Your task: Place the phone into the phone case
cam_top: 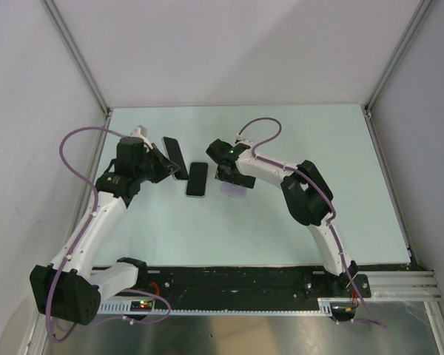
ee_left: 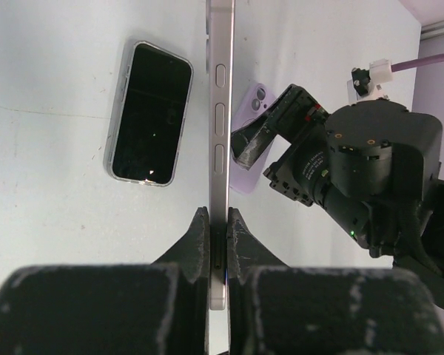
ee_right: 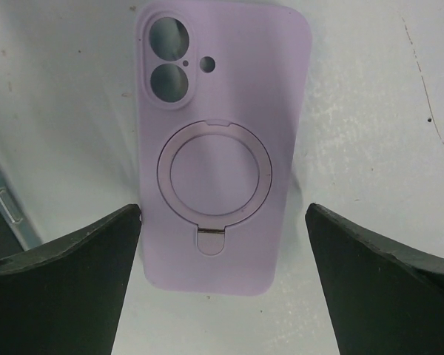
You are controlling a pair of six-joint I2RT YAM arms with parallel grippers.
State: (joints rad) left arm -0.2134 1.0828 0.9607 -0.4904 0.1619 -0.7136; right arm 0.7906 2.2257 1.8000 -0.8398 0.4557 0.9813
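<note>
Spread wide, my right gripper [ee_right: 223, 211] straddles the purple phone case [ee_right: 222, 148], lying back-up on the table [ee_right: 370, 111], long axis running straight out between my fingers, while my left gripper [ee_left: 217, 218] pinches the phone [ee_left: 220, 111] on edge off to its left.

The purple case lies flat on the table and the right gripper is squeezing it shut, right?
No. The purple case does lie flat on the table, but the right gripper is wide open, one finger on each side of it. The right wrist view shows this.
</note>
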